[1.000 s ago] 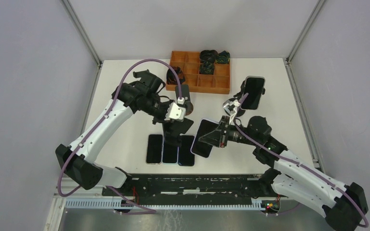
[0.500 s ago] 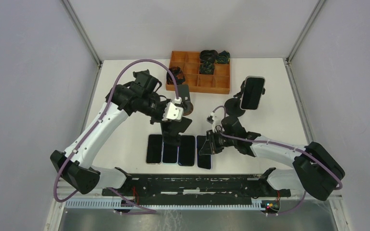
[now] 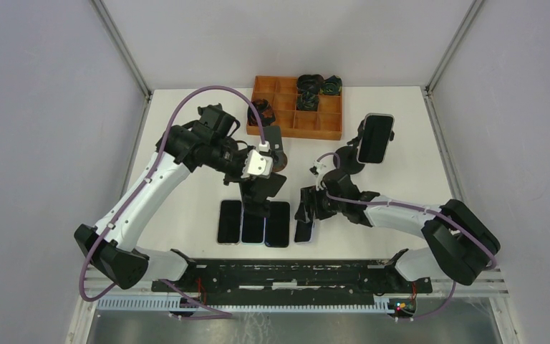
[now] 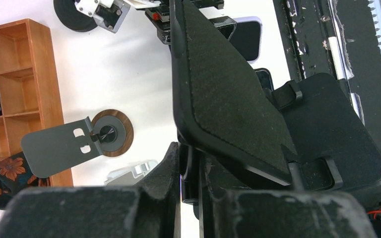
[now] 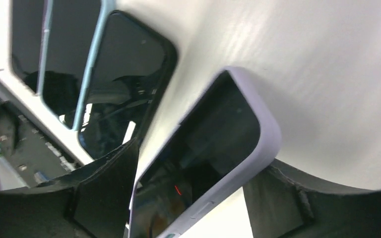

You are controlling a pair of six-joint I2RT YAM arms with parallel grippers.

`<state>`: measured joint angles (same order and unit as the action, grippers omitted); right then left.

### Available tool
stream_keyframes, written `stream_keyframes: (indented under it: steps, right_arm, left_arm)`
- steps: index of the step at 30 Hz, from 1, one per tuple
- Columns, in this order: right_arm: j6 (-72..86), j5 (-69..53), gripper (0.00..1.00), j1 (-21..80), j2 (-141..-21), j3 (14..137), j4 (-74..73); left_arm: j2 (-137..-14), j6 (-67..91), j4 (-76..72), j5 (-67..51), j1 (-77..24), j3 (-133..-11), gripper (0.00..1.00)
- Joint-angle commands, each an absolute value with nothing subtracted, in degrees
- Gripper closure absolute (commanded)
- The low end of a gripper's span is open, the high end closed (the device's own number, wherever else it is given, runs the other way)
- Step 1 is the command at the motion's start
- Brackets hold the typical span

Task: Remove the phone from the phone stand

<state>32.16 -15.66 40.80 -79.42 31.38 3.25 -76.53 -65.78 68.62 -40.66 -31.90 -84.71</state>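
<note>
Phone point(image 5: 198, 158) is clear of the stand, between the opening jaws of the right gripper point(image 3: 310, 206). It lies flat on the table point(image 3: 186, 143).

Step judged: set-down, nearly done. The table lies just beneath the right jaws. The back rests flat, and the jaws are being parted.

The phone stand point(image 4: 228, 99), black and empty, is pinched at its lower part in the shut jaws of the left gripper point(image 4: 191, 163).

A row of three phones point(image 3: 254, 222) lies flat just beside the right jaws. A gap should be kept so that no edges are knocked.

Look: dark glossy screen, lavender case, rounded corners. A side button is made out on one edge.
</note>
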Motion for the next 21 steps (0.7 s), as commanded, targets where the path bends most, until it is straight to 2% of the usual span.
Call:
stream_keyframes:
  steps: [1, 10, 21]
  right_arm:
    - [30.32, -6.02, 0.19, 40.63, -77.41, 32.14, 1.63]
    - [31.03, -6.14, 0.13, 40.62, -72.74, 27.41, -0.46]
    - [37.21, -19.55, 0.13, 43.62, -75.26, 23.4, 17.38]
  left_arm:
    - [-75.03, -63.02, 67.72, -43.45, -31.93, -86.87, 0.98]
    - [-75.58, -63.36, 67.53, -43.57, -31.86, -86.64, 0.98]
    - [-75.59, -62.32, 67.24, -43.73, -31.95, -86.74, 0.98]
